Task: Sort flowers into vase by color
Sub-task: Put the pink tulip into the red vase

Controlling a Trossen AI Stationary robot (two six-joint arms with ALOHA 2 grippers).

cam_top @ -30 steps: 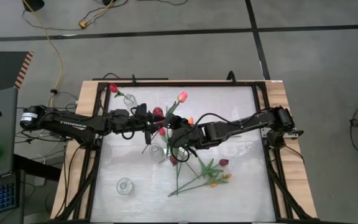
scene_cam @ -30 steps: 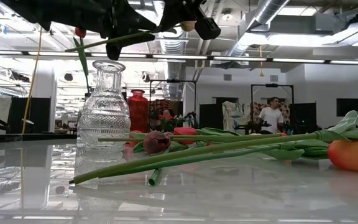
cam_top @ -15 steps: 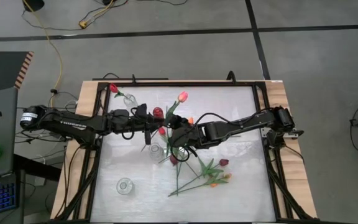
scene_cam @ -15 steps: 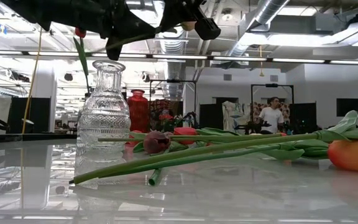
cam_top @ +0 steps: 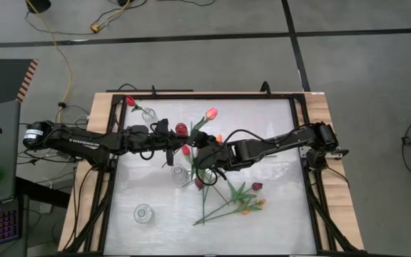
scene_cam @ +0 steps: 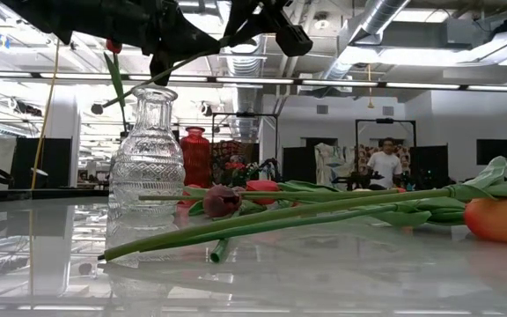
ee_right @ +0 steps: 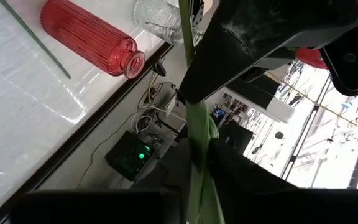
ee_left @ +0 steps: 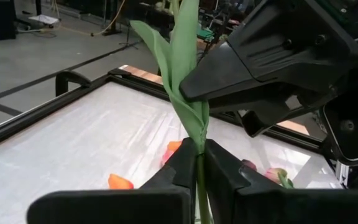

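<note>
From above, both grippers meet mid-table behind a clear vase (cam_top: 179, 172). The left gripper (ee_left: 200, 163) has its jaws closed on a tulip stem (ee_left: 199, 127), seen only from its wrist. Whether the right gripper (cam_top: 200, 152) still grips, I cannot tell.

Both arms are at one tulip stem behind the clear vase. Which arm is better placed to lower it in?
Probably the left. The left gripper has its jaws shut on the stem, while the right gripper seems to be letting go. The clear vase stands in front of them.
</note>
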